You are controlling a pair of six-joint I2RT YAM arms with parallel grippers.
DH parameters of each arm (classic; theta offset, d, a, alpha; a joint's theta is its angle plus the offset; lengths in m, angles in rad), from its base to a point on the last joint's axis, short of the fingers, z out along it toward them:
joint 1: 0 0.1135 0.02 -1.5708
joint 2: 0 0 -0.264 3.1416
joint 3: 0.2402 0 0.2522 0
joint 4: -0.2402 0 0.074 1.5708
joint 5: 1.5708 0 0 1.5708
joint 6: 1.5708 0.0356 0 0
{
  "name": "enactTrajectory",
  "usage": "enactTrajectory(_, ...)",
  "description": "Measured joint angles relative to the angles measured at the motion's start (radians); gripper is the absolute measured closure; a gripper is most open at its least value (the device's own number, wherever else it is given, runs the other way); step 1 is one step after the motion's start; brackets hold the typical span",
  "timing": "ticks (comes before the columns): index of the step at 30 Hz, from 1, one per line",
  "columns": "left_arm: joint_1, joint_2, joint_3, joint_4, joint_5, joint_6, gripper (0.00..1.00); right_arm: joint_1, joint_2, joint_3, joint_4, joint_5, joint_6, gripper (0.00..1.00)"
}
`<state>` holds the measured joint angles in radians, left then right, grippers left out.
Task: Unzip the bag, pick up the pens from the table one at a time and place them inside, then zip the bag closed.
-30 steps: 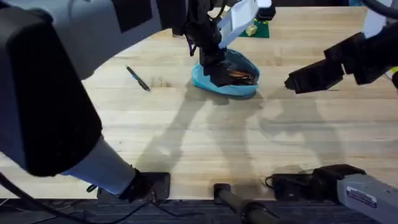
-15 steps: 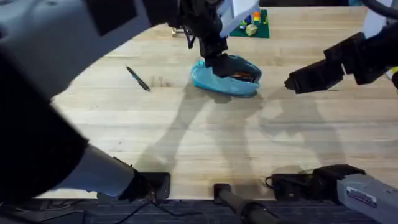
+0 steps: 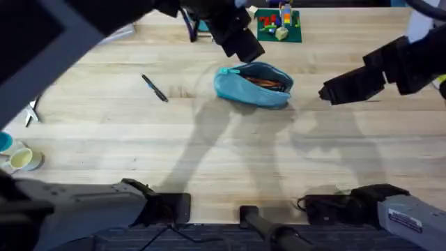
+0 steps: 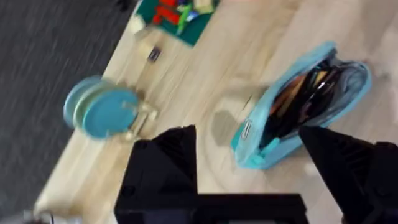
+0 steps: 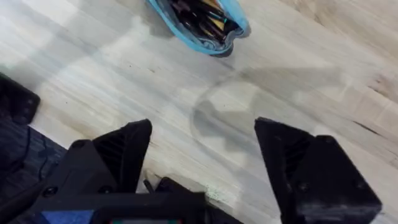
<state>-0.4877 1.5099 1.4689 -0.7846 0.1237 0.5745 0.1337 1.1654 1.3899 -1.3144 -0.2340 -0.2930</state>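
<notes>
The light blue bag [image 3: 252, 85] lies on the table [image 3: 209, 146] at centre back, its zipper open and dark pens [image 4: 301, 99] and orange-toned sticks inside. One dark pen [image 3: 155, 88] lies loose on the wood to the bag's left. My left gripper [image 3: 242, 43] hangs above and just behind the bag, open, with nothing between its black fingers [image 4: 165, 155]. My right gripper [image 3: 327, 92] hovers to the right of the bag, open and empty. The bag's open end [image 5: 199, 22] lies beyond the right gripper [image 5: 202, 124].
A green baseplate with bright bricks [image 3: 279, 24] sits at the back edge behind the bag. A round blue disc on a stand [image 4: 102, 112] stands near it. Two cups [image 3: 21, 159] and scissors [image 3: 31, 111] lie at the far left.
My left gripper has lifted out of the bag's mouth and drawn back and up, leaving the bag open on the table. The right arm has not moved.
</notes>
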Motion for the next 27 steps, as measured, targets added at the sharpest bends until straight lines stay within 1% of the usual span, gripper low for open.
enactTrajectory(3, 0.0, -0.039, 0.0, -0.039, -0.079, -0.105, 0.008, 0.0, 0.0, 0.0, 0.0, 0.0, 0.0, 0.004)
enactTrajectory(9, 0.001, -0.092, 0.0, -0.15, -0.284, -0.338, 0.008, 0.0, 0.0, 0.0, 0.0, 0.0, 0.0, 0.004)
enactTrajectory(12, 0.009, -0.097, 0.0, -0.197, -0.353, -0.451, 0.008, 0.0, 0.0, 0.0, 0.0, 0.0, 0.0, 0.004)
enactTrajectory(16, 0.05, -0.097, 0.0, -0.258, -0.393, -0.615, 0.008, 0.0, 0.0, 0.0, 0.0, 0.0, 0.0, 0.004)
enactTrajectory(21, 0.144, -0.097, 0.0, -0.333, -0.413, -0.813, 0.007, 0.0, 0.0, 0.0, 0.0, 0.0, 0.0, 0.004)
enactTrajectory(24, 0.2, -0.097, 0.0, -0.354, -0.413, -0.899, 0.008, 0.0, 0.0, 0.0, 0.0, 0.0, 0.0, 0.004)
enactTrajectory(27, 0.251, -0.097, 0.0, -0.365, -0.412, -0.97, 0.008, 0.0, 0.0, 0.0, 0.0, 0.0, 0.0, 0.004)
